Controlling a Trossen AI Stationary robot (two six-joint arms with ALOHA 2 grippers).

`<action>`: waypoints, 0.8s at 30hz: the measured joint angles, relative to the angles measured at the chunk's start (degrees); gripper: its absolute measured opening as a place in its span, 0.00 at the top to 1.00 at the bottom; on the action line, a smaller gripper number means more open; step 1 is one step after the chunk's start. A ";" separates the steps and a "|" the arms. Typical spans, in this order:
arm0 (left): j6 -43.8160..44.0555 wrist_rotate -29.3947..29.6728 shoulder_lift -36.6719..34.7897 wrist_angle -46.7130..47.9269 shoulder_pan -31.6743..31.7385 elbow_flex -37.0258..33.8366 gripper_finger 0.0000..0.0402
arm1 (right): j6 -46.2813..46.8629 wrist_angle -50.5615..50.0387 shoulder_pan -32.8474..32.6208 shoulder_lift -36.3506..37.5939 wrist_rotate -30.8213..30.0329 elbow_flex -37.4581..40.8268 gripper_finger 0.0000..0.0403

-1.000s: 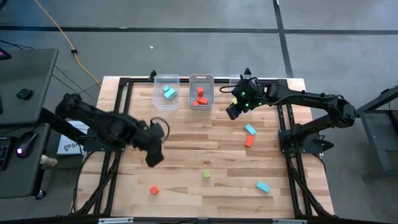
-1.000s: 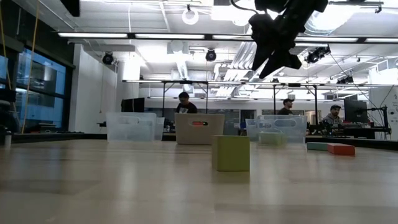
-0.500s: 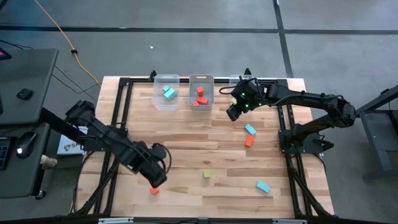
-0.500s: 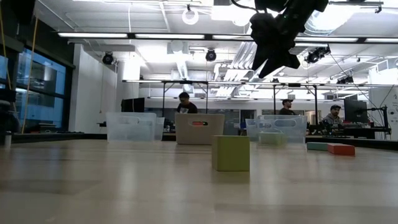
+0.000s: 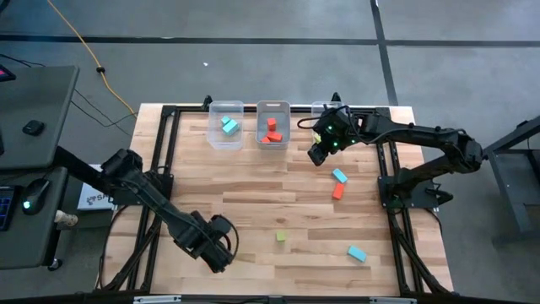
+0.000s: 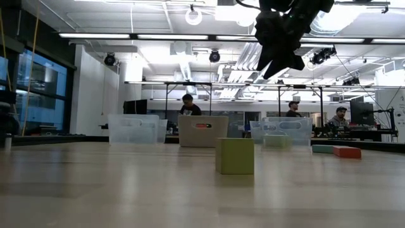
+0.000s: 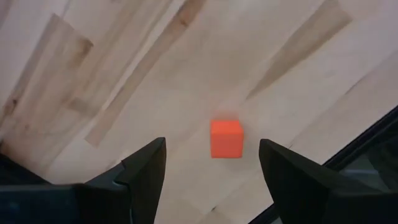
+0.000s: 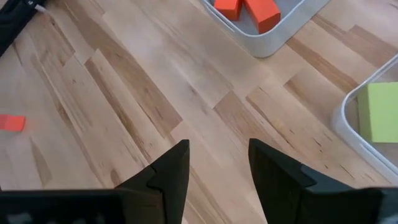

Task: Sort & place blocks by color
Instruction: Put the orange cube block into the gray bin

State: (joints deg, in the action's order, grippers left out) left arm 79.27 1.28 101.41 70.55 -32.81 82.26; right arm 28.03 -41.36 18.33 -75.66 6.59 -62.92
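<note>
My left gripper [image 5: 218,251] hangs open over the table's near-left part. In the left wrist view its fingers [image 7: 212,149] stand on either side of a red-orange cube [image 7: 226,138], which rests flat on the wood and is untouched; the high view hides that cube under the gripper. My right gripper [image 5: 316,154] [image 8: 217,146] is open and holds nothing, raised above the table just in front of the bins. Loose on the table lie a light blue block [image 5: 339,176], a red-orange block [image 5: 338,191], a green cube [image 5: 281,236] [image 6: 235,156] and another light blue block [image 5: 357,252].
Three clear bins stand along the far edge: the left one [image 5: 225,135] holds light blue blocks, the middle one [image 5: 272,139] holds red-orange blocks, and the right one [image 8: 348,124], partly under my right arm, holds a green block [image 8: 379,112]. The black frame rail runs close to the red-orange cube.
My left arm has swung from the table's left-middle toward the near edge and come down over the red-orange cube near the near-left corner, covering it in the high view. My right arm has kept still.
</note>
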 joint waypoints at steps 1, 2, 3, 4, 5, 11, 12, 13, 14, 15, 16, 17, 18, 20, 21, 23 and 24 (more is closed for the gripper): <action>0.30 -0.55 0.58 -0.05 -0.24 0.00 0.42 | 0.00 0.00 0.00 0.00 0.10 0.00 0.62; 0.80 -1.13 1.10 -0.05 -0.57 0.00 0.42 | 0.00 0.00 0.00 0.00 0.14 0.00 0.62; 1.24 -1.85 1.49 -0.07 -0.96 0.00 0.42 | 0.00 0.00 0.00 0.00 0.14 0.00 0.62; 1.65 -2.39 1.95 -0.32 -1.36 0.00 0.42 | 0.00 0.00 0.00 0.00 0.14 0.00 0.62; 2.08 -2.74 2.41 -0.86 -1.73 0.00 0.42 | 0.00 0.00 0.00 0.00 0.16 0.00 0.62; 4.97 -2.78 4.74 -2.95 -3.85 0.00 0.42 | 0.00 0.00 0.00 0.00 0.50 0.00 0.62; 5.38 -2.78 5.11 -3.44 -4.09 0.00 0.42 | 0.00 0.00 0.00 0.00 0.55 0.00 0.62; 5.83 -2.79 5.35 -3.88 -4.36 0.00 0.42 | 0.00 0.00 0.00 -0.01 0.55 0.00 0.62; 6.11 -2.79 5.58 -4.22 -4.64 0.00 0.42 | 0.10 0.00 0.00 -0.02 0.55 0.00 0.62; 6.33 -2.82 5.89 -4.59 -4.92 0.00 0.42 | 0.24 0.00 0.00 -0.02 0.55 0.00 0.62; 6.76 -2.81 6.34 -4.71 -5.19 0.00 0.42 | 0.39 0.00 0.00 -0.02 0.55 0.00 0.62; 7.24 -2.81 6.85 -4.65 -5.37 0.00 0.42 | 0.39 0.00 0.00 -0.02 0.55 0.00 0.62; 7.62 -2.98 7.26 -4.58 -5.71 0.00 0.42 | 0.44 0.00 0.00 -0.02 0.55 0.00 0.62; 8.20 -3.90 8.06 -4.59 -6.22 0.00 0.42 | 0.61 0.00 0.00 -0.02 0.73 0.00 0.62; 8.44 -4.49 8.54 -4.59 -6.46 0.00 0.42 | 0.89 0.00 0.00 -0.02 0.77 0.00 0.62; 8.63 -5.07 9.53 -4.73 -6.88 0.00 0.42 | 1.64 0.00 0.00 -0.02 0.79 0.00 0.62; 8.63 -5.18 9.79 -4.88 -7.05 0.00 0.42 | 1.70 0.00 0.00 -0.02 0.79 0.00 0.62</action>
State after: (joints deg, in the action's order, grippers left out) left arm 87.90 -3.91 111.20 65.67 -39.86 82.26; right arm 29.74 -41.36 18.33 -75.68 7.38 -62.92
